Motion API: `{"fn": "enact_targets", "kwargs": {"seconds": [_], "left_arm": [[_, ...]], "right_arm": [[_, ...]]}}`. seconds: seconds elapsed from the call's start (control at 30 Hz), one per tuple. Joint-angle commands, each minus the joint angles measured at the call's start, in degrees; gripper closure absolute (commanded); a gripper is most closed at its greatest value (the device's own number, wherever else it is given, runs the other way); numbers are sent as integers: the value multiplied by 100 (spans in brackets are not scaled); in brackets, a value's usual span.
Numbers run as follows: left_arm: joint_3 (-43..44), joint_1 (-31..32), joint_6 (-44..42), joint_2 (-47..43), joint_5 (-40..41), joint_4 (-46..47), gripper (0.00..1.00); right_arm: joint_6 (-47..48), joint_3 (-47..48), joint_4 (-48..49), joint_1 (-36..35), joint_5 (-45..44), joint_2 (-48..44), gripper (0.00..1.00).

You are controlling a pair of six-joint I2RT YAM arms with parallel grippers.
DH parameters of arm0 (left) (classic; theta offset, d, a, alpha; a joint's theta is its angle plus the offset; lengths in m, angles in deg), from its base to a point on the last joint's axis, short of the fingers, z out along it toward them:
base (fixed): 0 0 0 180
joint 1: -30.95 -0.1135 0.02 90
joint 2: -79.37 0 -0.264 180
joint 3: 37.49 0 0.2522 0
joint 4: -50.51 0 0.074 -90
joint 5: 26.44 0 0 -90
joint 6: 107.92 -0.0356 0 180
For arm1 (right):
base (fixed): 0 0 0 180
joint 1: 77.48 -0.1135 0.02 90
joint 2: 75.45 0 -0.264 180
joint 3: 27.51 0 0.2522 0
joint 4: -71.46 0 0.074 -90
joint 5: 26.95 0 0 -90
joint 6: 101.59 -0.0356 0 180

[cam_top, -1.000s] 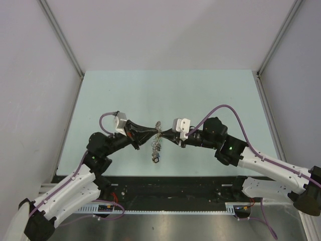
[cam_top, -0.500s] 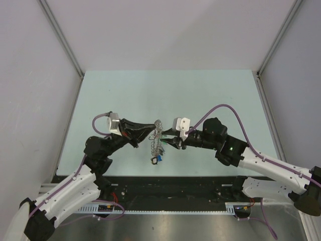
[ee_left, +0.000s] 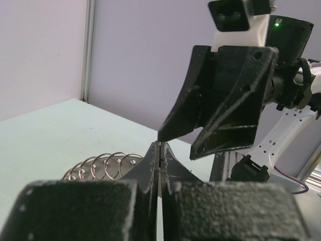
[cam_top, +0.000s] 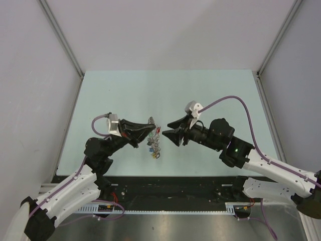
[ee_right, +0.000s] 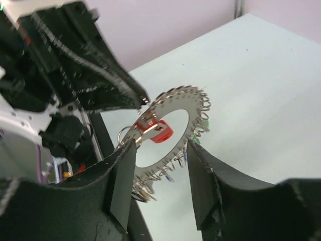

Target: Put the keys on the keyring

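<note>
L gripper (cam_top: 149,129) clenched on rim of keyring (ee_right: 196,118), which hangs upright from its tips, w/ red-tagged key (ee_right: 160,131) at ring edge just below those tips; R gripper (cam_top: 170,132) released, jaws parted, nothing betw. them, facing ring from opp. side, close but apart; whether key is threaded: cannot tell.

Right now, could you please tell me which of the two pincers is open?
The right pincer: its fingers stand well apart, gripping nothing, whereas the left pincer is shut on the keyring at its rim.
</note>
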Motion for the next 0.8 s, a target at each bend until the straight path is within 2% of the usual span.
{"fn": "enact_targets", "kwargs": {"seconds": [0.0,0.27,0.77], "left_arm": [[-46,-4,-68,-33,3,780,100],[-152,-4,-59,151,-58,1193,100],[-170,-4,-130,160,-32,1272,100]], "right_arm": [[-1984,192,239,65,-831,-72,48],[-2837,148,467,232,-597,43,48],[-3216,130,626,408,363,465,58]]}}
